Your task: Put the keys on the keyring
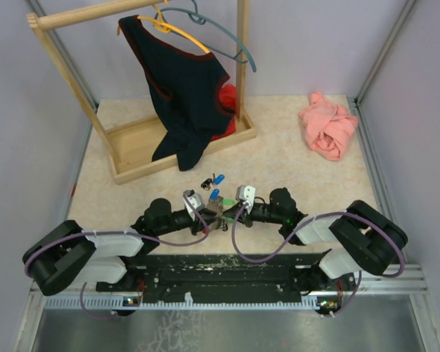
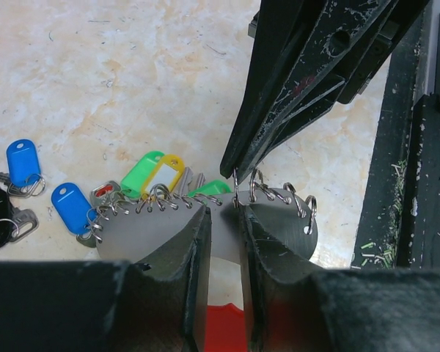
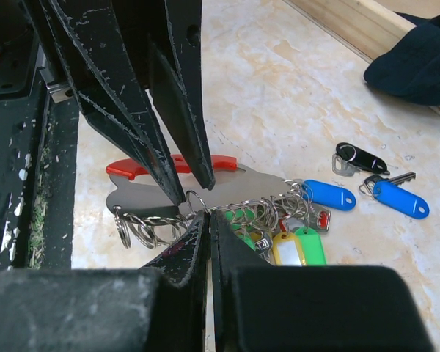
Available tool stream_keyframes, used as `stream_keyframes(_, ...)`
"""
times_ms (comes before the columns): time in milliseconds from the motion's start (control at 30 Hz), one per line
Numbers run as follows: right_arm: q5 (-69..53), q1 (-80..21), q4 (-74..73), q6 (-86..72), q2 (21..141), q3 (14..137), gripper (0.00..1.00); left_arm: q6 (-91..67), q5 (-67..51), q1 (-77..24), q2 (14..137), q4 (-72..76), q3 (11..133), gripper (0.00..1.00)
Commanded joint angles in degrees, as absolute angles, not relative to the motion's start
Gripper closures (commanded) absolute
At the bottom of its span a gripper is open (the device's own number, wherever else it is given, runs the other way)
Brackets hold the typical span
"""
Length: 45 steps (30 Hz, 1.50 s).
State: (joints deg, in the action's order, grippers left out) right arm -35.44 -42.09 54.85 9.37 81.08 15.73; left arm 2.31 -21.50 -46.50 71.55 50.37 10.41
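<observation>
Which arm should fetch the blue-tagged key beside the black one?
Right, probably: the left pincer is part open around a ring at the ring plate's edge; the right pincer, shut at one ring, can let go and reach that blue-tagged key.

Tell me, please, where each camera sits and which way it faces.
Top: above and behind the arms, looking down at the table; both arms show.
Left wrist: on the left arm, looking past the left gripper at the metal plate.
Right wrist: on the right arm, looking past the right gripper.
Shared: both wrist views show that plate and the opposite gripper.
</observation>
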Motion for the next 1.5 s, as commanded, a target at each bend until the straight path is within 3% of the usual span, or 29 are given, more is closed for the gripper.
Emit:
stream_keyframes(0, -36.7, -41.48, 59.48, 8.81, 81.3, 15.98, 1.0, 1.48, -23.28, -46.4, 73.01, 54.18, 12.1, 0.73)
stream_keyframes(333, -37.92, -41.48, 60.15, 7.46, 81.51, 16.01, 1.0, 0.31, -24.37, -46.41, 75.17, 57.15, 12.22, 0.74)
stream_keyframes(767, -37.85, -41.48, 59.92, 6.84, 80.92, 15.65, 1.0, 1.95, -25.59, -46.4, 77.08, 56.94, 13.27, 0.98)
stream_keyframes(900, -37.62, -41.5, 54.62, 8.03, 79.94, 16.48, 1.0, 4.14, -24.53, -46.41, 74.64, 50.72, 14.86, 0.99)
stream_keyframes(1100, -36.18, -41.48, 44.77, 11.53, 76.81, 18.49, 0.85, 8.12, -26.32, -46.55, 74.04, 32.96, 21.92, 0.99)
stream_keyframes(1467, -28.27, -41.48, 44.82, 11.48, 72.1, 16.33, 0.69, 8.82, -22.13, -46.66, 72.15, 26.89, 22.8, 0.99)
